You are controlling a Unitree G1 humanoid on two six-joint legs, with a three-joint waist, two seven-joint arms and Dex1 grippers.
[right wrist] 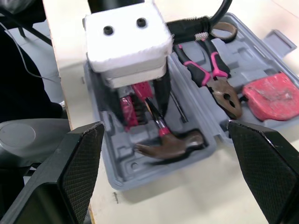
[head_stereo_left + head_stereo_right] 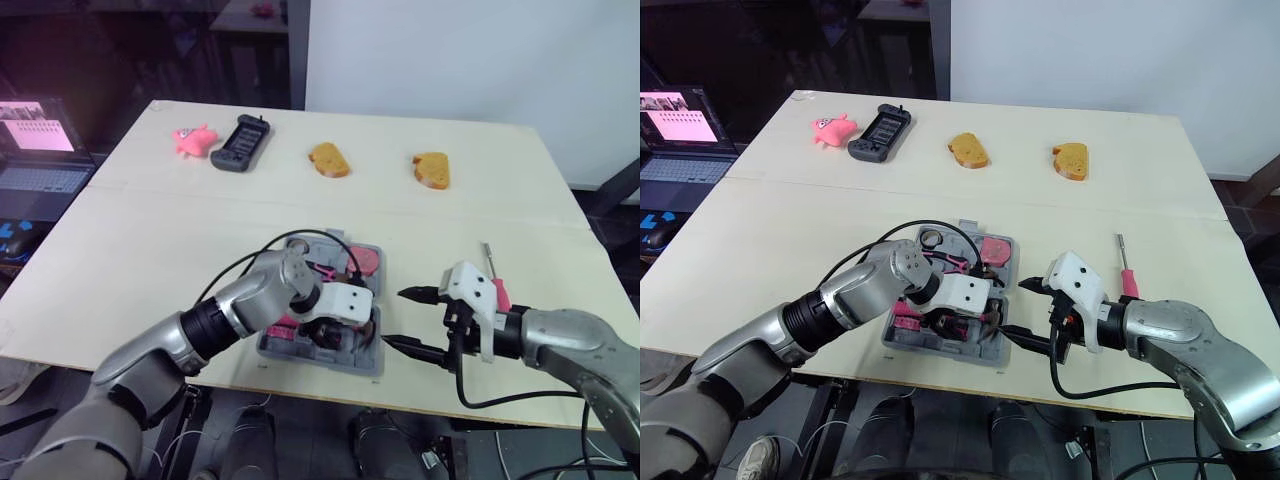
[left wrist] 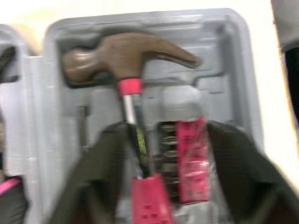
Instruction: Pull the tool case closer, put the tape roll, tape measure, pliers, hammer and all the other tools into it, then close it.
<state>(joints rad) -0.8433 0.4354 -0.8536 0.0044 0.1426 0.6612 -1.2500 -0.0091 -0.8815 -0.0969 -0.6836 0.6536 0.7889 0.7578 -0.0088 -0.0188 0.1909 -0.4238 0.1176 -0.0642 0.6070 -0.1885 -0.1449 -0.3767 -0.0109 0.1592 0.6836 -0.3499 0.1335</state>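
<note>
1. The grey plastic tool case [image 2: 371,364] lies open under the left tool [image 3: 166,133], whose fingers are spread astride the brown-headed claw hammer [image 3: 131,56], now seated inside.
2. Beside that tool, already packed: pink-handled pliers [image 1: 210,70], red tape measure [image 1: 273,95], brown tape roll [image 1: 223,30].
3. The right tool [image 2: 1018,308] gapes empty beside the case. Left to do: the red-handled screwdriver [image 2: 1128,278] on the pale worktop [image 2: 150,250] just beyond it, then closing.

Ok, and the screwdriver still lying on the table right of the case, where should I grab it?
Probably best to take the screwdriver by its pink handle, the thick end nearest the robot, coming straight down with the open right claw. It lies flat, thin shaft pointing away, so close across the handle.
</note>
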